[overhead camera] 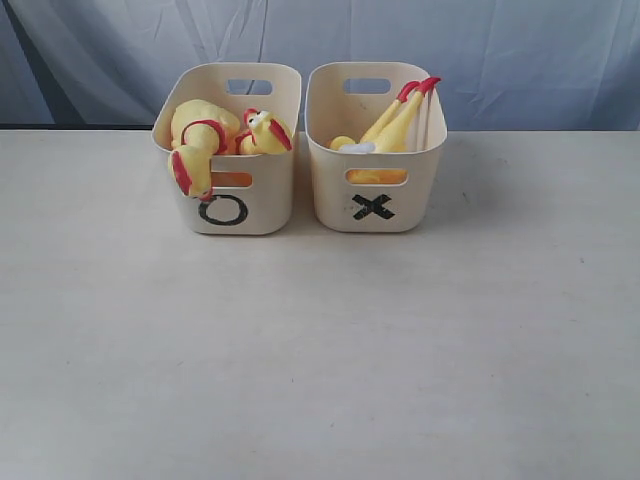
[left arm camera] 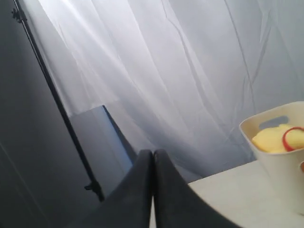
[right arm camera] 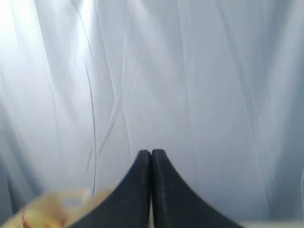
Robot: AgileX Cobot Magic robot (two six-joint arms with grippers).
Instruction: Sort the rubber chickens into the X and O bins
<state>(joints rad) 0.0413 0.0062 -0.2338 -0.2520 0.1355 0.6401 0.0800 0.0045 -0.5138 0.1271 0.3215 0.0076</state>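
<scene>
Two cream bins stand side by side at the back of the table. The O bin (overhead camera: 262, 195) on the left holds yellow rubber chickens (overhead camera: 205, 135) with red bands, one drooping over its front rim. The X bin (overhead camera: 420, 185) on the right holds a rubber chicken (overhead camera: 392, 128) whose red feet stick up above the rim. Neither arm shows in the exterior view. My left gripper (left arm camera: 153, 153) is shut and empty, with the O bin (left arm camera: 278, 156) off to one side. My right gripper (right arm camera: 151, 153) is shut and empty, a blurred bin (right arm camera: 57, 206) beyond it.
A pale table (overhead camera: 320, 350) spreads in front of the bins. A grey-white curtain (overhead camera: 500, 50) hangs behind them. A dark stand pole (left arm camera: 52, 95) runs in front of the curtain in the left wrist view.
</scene>
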